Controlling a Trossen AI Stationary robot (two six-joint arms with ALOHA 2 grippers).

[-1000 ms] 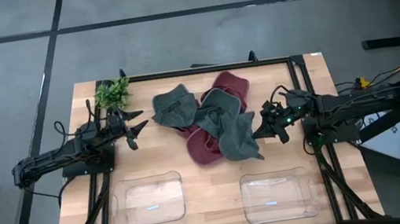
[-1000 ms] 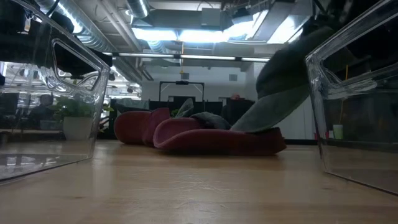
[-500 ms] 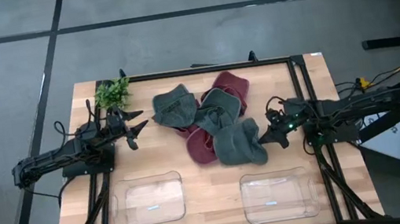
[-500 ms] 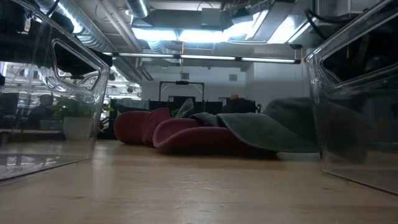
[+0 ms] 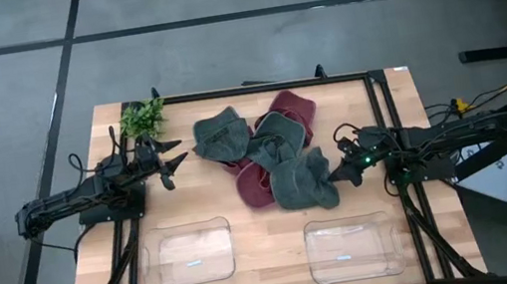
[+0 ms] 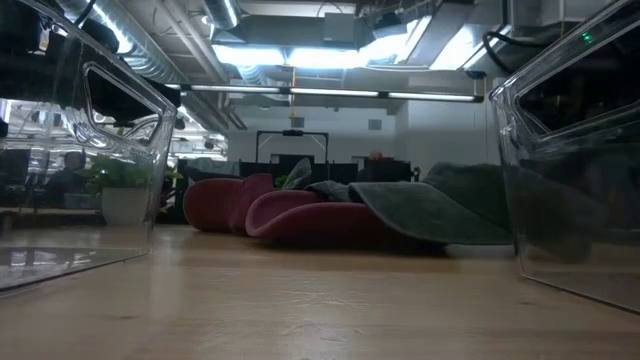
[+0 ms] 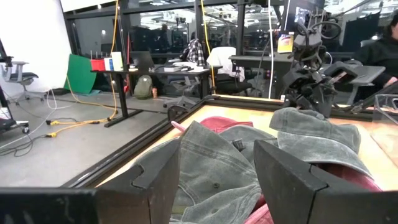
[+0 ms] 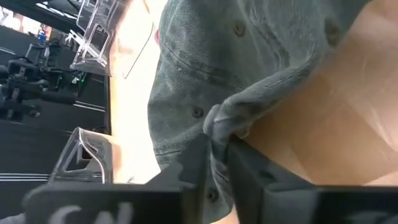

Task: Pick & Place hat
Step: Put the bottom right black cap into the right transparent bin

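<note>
Right gripper (image 5: 339, 172) low at the right edge of the hat pile, reaching in from the right side of the surface (image 5: 222, 197). Its fingers (image 8: 205, 165) pinch a bunched fold at the edge of the grey-green hat (image 5: 302, 181). The cloth is gathered into a small knot between them, so the fingers are closed on the fabric with only a narrow gap. The hat lies flat on the wood at the near right of the pile, partly over a dark red hat (image 5: 256, 184). Judgement: gripped by a hem rather than the crown because that edge was the nearest loose part, and a thin fold is all the narrow fingers can take.

Left gripper (image 5: 172, 164) waits at the far left, near the small green plant (image 5: 142, 118), fingers (image 7: 283, 180) spread apart, nothing between them, pointed toward the pile.

Materials: hats are soft, washed cotton-like cloth, limp, with stitched seams and small eyelets visible in the right wrist view. They slump and drape over one another. Two more grey-green hats (image 5: 220, 134) and another red one (image 5: 294, 108) lie farther back. The surface is pale wood planking with a black frame.

Two clear plastic bins sit near the front edge, left bin (image 5: 188, 256) and right bin (image 5: 352, 247): rigid, thin-walled, rounded corners, both without hats. Judgement: the right bin is the nearer drop point for the held hat.
</note>
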